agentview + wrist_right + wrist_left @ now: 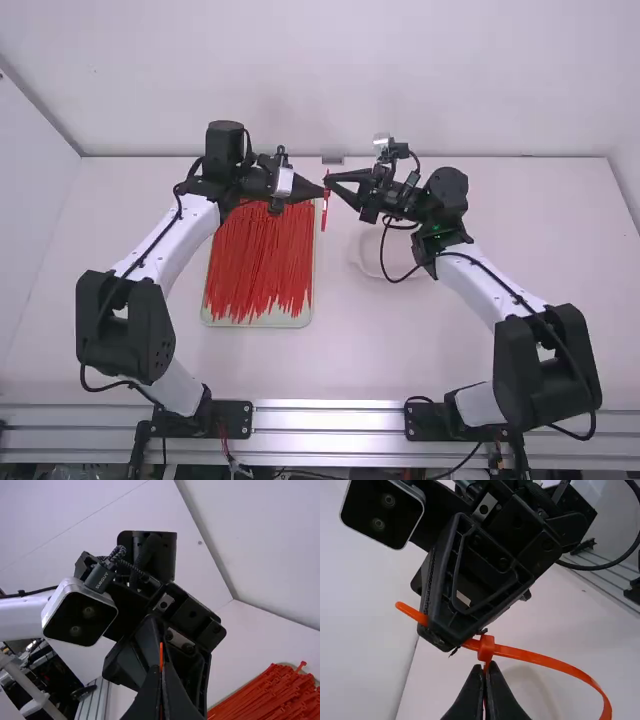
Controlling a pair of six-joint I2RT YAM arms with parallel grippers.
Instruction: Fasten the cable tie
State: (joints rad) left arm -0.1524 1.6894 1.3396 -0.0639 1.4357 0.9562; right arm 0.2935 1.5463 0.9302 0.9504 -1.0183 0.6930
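An orange-red cable tie hangs in the air between both grippers above the table's far middle. My left gripper is shut on the strap just below the tie's square head. My right gripper faces it tip to tip and is shut on the thin tail, which pokes out past its fingers. The strap curves away in a loop. In the high view the left gripper and right gripper meet, with the tie dangling under them.
A pile of dozens of red cable ties lies on a flat pale tray left of the middle, under the left arm. The same pile lies beneath the left gripper. A low white dish-like shape sits under the right arm.
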